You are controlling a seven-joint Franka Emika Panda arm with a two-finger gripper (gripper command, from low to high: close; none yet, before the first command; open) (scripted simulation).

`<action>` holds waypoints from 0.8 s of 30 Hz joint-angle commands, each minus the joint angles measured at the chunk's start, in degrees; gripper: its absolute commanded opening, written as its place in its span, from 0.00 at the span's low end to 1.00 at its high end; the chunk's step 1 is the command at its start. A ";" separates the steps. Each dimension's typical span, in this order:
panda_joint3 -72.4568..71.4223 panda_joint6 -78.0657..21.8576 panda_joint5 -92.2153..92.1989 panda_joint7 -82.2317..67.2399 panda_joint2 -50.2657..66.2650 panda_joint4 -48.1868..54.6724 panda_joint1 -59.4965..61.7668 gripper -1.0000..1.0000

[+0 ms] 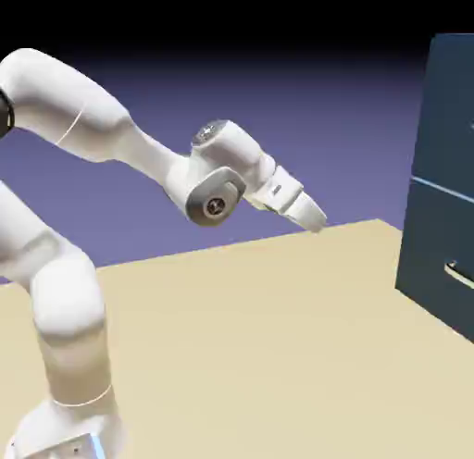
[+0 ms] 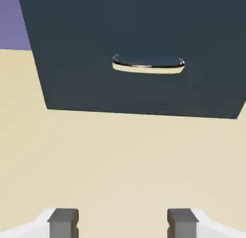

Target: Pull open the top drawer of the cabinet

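Note:
The tall navy cabinet (image 1: 428, 254) stands at the exterior view's right edge, cut off by the frame. Its top drawer (image 1: 452, 105) is the section above a thin light-blue seam, and its front sits flush. My gripper (image 1: 313, 217) hangs in the air well left of the cabinet, angled down toward it and touching nothing. In the hand view the gripper (image 2: 123, 222) is open, its two grey fingertips (image 2: 63, 222) wide apart over bare table. That view shows only the lower drawer (image 2: 96, 45) with its cream curved handle (image 2: 148, 65); the top drawer is out of it.
The tan table (image 1: 259, 337) stretches between my arm and the cabinet. The lower drawer's cream handle (image 1: 458, 274) shows at the exterior view's right edge. The cabinet's base meets the table in the hand view.

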State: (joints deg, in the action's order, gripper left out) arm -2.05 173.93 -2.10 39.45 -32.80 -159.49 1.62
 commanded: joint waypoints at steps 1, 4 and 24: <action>-1.70 -0.06 -1.75 -2.50 -0.12 1.26 1.92 0.50; -6.79 -0.24 -6.99 -9.97 -0.48 5.02 7.67 0.50; -40.75 -1.45 -41.91 -59.81 -2.89 30.10 46.00 0.50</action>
State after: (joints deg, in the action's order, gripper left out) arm -42.79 172.49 -44.01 -20.35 -35.69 -129.39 47.62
